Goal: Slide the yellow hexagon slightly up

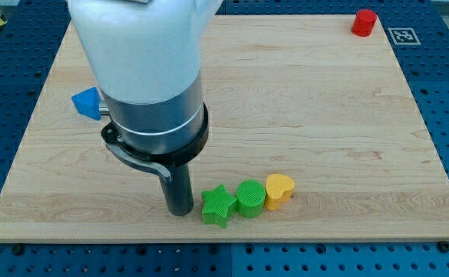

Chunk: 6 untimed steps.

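Note:
My tip [181, 211] rests on the wooden board [324, 115] near the view's bottom edge, just left of a green star [218, 205], close to it or touching. Right of the star stand a green cylinder [250, 198] and a yellow heart-shaped block [279, 190], the three touching in a row that rises slightly to the right. No yellow hexagon shows; the arm's wide body hides much of the board's upper left.
A blue block [86, 101] sits at the view's left, partly hidden behind the arm's body. A red cylinder [364, 22] stands at the board's top right corner. A black-and-white marker tag [403, 35] lies just off that corner.

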Tool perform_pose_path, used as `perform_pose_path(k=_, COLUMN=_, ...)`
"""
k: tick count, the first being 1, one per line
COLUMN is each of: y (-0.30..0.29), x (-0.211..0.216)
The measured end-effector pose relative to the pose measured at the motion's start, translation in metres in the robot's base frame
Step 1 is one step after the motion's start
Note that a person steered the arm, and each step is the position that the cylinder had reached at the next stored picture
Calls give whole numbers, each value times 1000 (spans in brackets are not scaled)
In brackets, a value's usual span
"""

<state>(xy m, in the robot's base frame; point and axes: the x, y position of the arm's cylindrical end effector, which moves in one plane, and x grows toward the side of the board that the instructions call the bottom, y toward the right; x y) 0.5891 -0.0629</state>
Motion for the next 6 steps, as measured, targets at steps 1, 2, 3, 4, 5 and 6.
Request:
perform_pose_path(k=1, y=-22, x=-24)
perform_pose_path(k=2, y=-28, x=-62)
perform_pose_path(k=3, y=-29, x=-66)
perform_pose_path(k=4, y=-29, x=-66)
perform_pose_path(k=5, y=-33, x=-80)
perform_pose_path(k=6, y=-35, x=-104)
